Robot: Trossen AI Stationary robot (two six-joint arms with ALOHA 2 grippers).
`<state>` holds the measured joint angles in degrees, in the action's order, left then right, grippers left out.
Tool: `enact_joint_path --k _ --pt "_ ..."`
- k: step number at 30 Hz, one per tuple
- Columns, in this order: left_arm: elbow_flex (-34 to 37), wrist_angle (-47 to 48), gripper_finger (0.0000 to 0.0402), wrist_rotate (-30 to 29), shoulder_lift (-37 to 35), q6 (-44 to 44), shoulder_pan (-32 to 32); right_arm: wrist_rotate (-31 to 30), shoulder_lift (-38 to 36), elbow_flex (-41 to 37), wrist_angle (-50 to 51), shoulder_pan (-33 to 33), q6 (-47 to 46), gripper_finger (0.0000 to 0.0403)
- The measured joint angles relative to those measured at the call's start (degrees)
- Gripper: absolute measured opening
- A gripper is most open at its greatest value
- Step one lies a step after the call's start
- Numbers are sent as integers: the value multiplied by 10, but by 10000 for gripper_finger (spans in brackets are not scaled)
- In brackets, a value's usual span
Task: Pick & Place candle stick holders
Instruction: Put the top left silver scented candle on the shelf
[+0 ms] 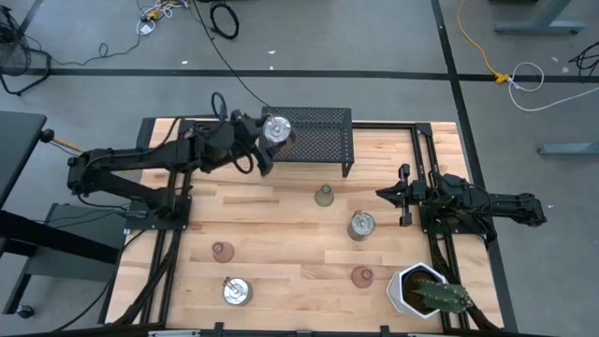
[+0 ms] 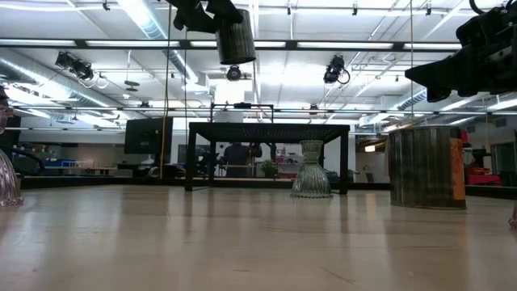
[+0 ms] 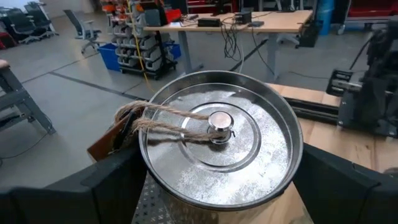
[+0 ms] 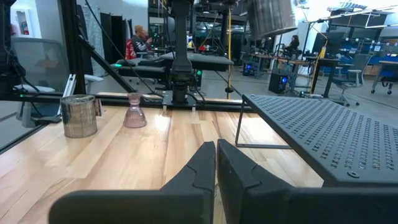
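Observation:
My left gripper [image 1: 269, 133] is shut on a silvery can-like candle stick holder [image 3: 217, 149] with a twine loop and a brown tag. It hangs high over the left end of the black mesh rack [image 1: 314, 131]. On the table stand an olive-green glass holder [image 1: 324, 195], two pink glass holders [image 1: 222, 251] [image 1: 362, 276] and two more silvery holders [image 1: 362, 225] [image 1: 237, 291]. My right gripper [image 1: 382, 194] waits shut at the table's right side, holding nothing. My left gripper pinches the holder's round side wall [image 3: 146, 177] between its two fingers [image 3: 102, 183], one on each side, a little below the rim. The fingers come nearly level from the table's left. The holder [image 2: 236, 36] stays upright, knobbed top up, lifted clear of the rack.
A white hexagonal pot with a cactus [image 1: 426, 290] stands at the near right corner. The rack [image 2: 266, 129] stands on thin legs at the table's far edge, with room under it. Bare wood lies between the scattered holders in the middle.

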<state>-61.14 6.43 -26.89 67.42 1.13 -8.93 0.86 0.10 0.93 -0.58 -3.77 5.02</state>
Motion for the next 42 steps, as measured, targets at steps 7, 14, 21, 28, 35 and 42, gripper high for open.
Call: enact_joint_path --k 7,14,21,28,35,42 --pt "-10 8 360 18 0 0 -19 0 0 0 0 0 0 20" --pt "-11 12 360 18 0 1 -19 0 0 0 0 0 0 20" --pt "-11 12 360 26 0 1 -19 0 0 0 0 0 0 20" --pt "-11 12 360 85 0 -4 -19 0 0 0 0 0 0 20" --pt "-17 16 360 94 0 -4 -19 0 0 0 0 0 0 20" --pt "-67 41 360 102 18 0 -36 0 0 0 0 0 0 20"
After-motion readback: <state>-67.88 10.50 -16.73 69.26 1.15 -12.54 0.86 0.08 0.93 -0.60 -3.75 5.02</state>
